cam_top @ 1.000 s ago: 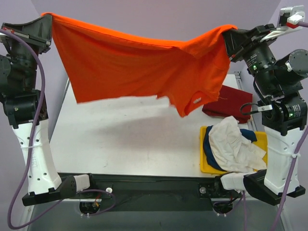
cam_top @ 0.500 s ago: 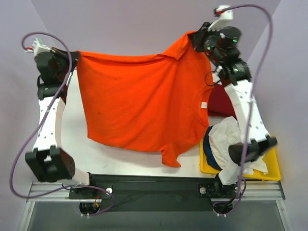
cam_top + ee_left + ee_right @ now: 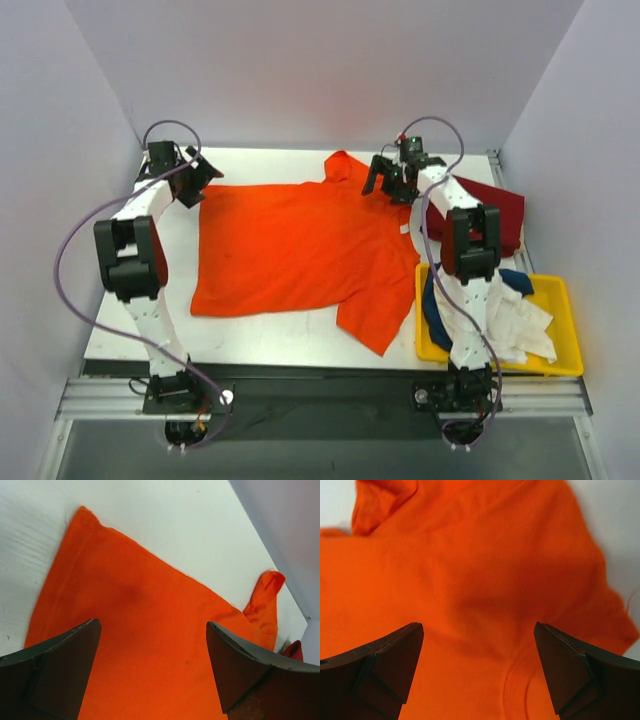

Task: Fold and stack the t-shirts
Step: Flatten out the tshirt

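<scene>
The orange t-shirt [image 3: 300,250] lies spread on the table [image 3: 250,335]. The wrist views show the left gripper [image 3: 152,624] and right gripper [image 3: 478,625] splayed and empty over it. The overhead view shows the dark red shirt [image 3: 495,215], apparently folded, and the yellow bin [image 3: 556,292].

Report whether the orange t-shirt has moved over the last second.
Yes. The orange t-shirt has dropped from hanging stretched above the table to lying spread flat on it, left of the yellow bin.

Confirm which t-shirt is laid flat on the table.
The bright orange cloth t-shirt, spread open at centre. The dark red shirt lies compact at the right edge; the white shirt and navy shirt sit crumpled in the yellow plastic bin.
</scene>
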`<move>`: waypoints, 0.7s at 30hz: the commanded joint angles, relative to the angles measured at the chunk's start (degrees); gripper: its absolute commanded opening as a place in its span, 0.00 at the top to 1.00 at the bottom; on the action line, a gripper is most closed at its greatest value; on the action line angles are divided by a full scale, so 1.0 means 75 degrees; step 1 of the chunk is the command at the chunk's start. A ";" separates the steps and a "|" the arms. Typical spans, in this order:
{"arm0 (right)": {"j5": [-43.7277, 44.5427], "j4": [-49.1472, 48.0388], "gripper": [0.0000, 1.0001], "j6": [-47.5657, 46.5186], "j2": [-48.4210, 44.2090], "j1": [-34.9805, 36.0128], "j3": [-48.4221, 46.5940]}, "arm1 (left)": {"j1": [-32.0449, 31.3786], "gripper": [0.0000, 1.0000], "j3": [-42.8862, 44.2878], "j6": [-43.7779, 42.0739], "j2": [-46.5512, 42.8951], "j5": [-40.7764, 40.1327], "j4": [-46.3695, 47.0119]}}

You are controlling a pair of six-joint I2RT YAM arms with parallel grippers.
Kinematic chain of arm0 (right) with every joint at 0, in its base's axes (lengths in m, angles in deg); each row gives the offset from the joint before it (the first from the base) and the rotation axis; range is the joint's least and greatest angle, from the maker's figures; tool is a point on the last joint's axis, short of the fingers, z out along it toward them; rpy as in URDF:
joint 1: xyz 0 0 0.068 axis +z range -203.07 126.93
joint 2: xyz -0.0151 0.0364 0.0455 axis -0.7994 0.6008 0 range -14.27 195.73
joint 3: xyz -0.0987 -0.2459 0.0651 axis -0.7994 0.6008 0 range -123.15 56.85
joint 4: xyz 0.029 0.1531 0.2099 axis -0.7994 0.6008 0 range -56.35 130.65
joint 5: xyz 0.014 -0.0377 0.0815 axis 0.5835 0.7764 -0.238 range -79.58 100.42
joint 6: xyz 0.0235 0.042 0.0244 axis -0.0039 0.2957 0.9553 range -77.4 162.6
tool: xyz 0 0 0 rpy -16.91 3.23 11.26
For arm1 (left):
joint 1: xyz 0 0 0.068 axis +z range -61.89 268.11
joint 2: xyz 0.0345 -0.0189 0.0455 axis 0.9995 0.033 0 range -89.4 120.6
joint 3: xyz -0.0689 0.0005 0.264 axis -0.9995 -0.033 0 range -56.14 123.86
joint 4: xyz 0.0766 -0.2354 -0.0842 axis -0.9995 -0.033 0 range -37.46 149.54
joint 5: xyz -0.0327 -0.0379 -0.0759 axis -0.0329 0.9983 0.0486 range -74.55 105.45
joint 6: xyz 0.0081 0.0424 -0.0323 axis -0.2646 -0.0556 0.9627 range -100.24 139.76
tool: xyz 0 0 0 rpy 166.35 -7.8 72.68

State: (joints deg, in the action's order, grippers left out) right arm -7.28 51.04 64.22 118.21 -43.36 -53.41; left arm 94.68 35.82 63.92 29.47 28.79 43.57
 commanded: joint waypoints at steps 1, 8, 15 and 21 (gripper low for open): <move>-0.0651 -0.0432 0.00 0.0069 -0.1948 0.0122 0.0624 | -0.0149 0.03 0.0103 -0.0544 -0.1386 0.0096 -0.0319; -0.0618 -0.0420 0.00 0.0186 -0.3074 0.0287 0.2523 | -0.0594 0.03 -0.1233 -0.0580 -0.1939 0.0504 -0.0497; -0.0489 -0.0373 0.00 0.0339 -0.3239 0.0533 0.3391 | -0.0759 0.03 -0.1902 -0.0673 -0.1436 0.1057 -0.0625; -0.0454 -0.0221 0.00 0.0561 -0.2970 0.0673 0.3673 | -0.0607 0.03 -0.2090 -0.0709 -0.0955 0.1432 -0.0543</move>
State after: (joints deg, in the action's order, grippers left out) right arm -11.01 48.22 66.93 95.63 -38.92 -26.37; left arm 89.13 19.41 59.66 21.52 36.64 38.48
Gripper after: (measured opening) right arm 0.999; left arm 0.972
